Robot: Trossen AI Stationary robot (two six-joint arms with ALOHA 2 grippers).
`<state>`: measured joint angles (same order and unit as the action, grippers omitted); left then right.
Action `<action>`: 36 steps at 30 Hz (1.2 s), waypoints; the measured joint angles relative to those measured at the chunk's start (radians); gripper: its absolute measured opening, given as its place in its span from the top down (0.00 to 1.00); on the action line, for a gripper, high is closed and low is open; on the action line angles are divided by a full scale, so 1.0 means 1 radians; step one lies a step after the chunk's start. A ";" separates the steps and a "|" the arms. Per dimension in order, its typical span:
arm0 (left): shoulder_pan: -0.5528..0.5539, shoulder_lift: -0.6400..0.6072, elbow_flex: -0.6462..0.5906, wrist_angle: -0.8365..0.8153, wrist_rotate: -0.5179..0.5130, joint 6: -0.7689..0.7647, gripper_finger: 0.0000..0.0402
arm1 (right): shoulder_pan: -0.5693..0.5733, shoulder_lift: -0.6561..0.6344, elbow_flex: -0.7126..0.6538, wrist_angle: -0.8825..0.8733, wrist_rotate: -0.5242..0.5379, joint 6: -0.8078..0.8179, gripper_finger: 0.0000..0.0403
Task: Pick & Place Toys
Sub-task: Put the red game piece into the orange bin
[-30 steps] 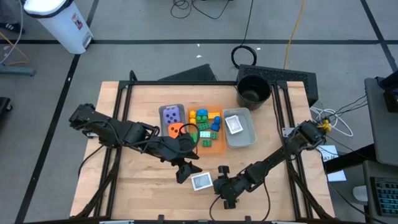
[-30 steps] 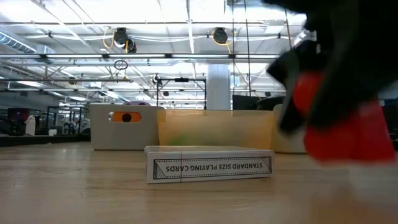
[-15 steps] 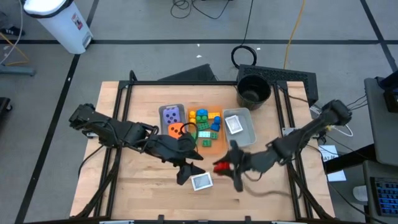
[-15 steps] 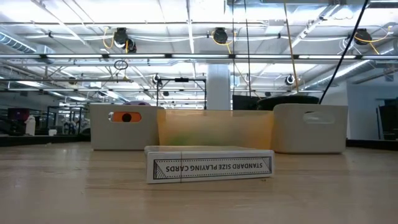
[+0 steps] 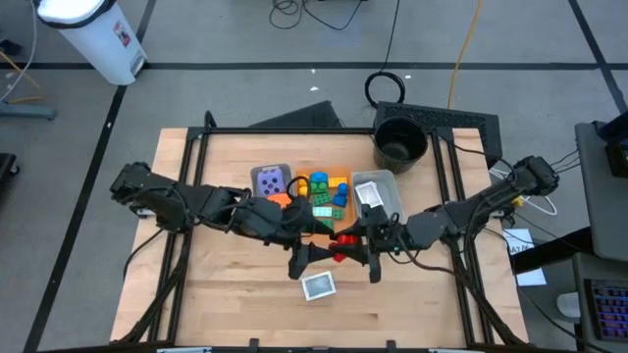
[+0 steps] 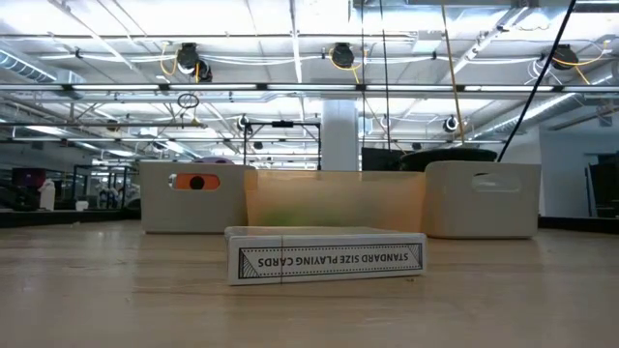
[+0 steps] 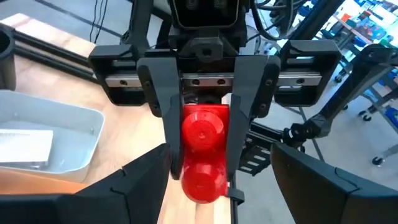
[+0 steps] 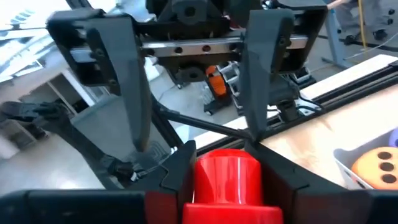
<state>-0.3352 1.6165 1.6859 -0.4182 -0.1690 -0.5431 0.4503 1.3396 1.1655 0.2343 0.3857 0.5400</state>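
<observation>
- Worktop [image 5: 226,294]: both arms reach in and meet near the centre, just at 6 o'clock of the trays; reads as a hand-over of one toy between them.
- Black bucket [image 5: 399,142]: stands at the 1 o'clock corner; contents cannot be told.
- Grey tray [image 5: 392,209]: just at 3 o'clock of centre, holds one flat whitish card [image 5: 368,195].
- Orange tray [image 5: 339,227]: middle of the row, holds a heap of bricks [image 5: 324,191], blue, yellow, green and orange.
- Second grey tray [image 5: 263,173]: at 9 o'clock of the orange one, holds the purple die [image 5: 272,181]; an orange die [image 5: 280,199] sits by its near edge.
- Card box [image 6: 326,259]: lies flat on bare wood at 6 o'clock of the meeting tools, not yet binned.
- Right tool [image 7: 202,165]: clamped on the red brick [image 7: 203,152], fingers pressing both its sides, brick held clear of the wood.
- Left tool [image 8: 193,134]: fingers apart, facing the brick head-on, straddling it without pinching; probably set to receive it.
</observation>
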 joint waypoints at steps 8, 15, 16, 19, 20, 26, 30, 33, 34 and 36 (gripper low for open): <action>0.005 0.003 -0.001 -0.033 0.005 -0.006 0.29 | 0.000 0.000 0.002 0.090 -0.050 -0.027 0.71; 0.014 0.002 -0.001 -0.008 0.029 -0.016 0.29 | -0.006 0.000 0.001 0.135 -0.051 -0.033 0.71; 0.019 0.002 -0.001 0.002 0.041 -0.017 0.29 | -0.007 0.000 0.001 0.145 -0.051 -0.038 0.71; 0.036 0.002 -0.001 0.036 0.069 -0.015 0.29 | -0.013 0.000 0.001 0.171 -0.053 -0.054 0.71; 0.043 0.002 -0.001 0.045 0.079 -0.015 0.29 | -0.017 0.000 0.001 0.176 -0.056 -0.054 0.71; 0.073 0.024 0.000 0.089 0.158 -0.016 0.29 | -0.044 -0.001 0.001 0.200 -0.103 -0.048 0.71; 0.082 0.050 -0.002 0.101 0.181 -0.018 0.29 | -0.053 -0.001 0.001 0.203 -0.103 -0.055 0.71; 0.090 0.064 -0.001 0.128 0.197 -0.019 0.29 | -0.053 -0.001 0.001 0.193 -0.104 -0.056 0.71; 0.091 0.065 -0.001 0.127 0.206 -0.020 0.29 | -0.053 -0.001 0.001 0.188 -0.104 -0.056 0.71; 0.099 0.066 -0.001 0.125 0.215 -0.020 0.29 | -0.054 -0.001 0.001 0.174 -0.102 -0.056 0.71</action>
<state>-0.2362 1.6825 1.6848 -0.2932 0.0456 -0.5633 0.3964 1.3388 1.1667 0.4080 0.2836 0.4844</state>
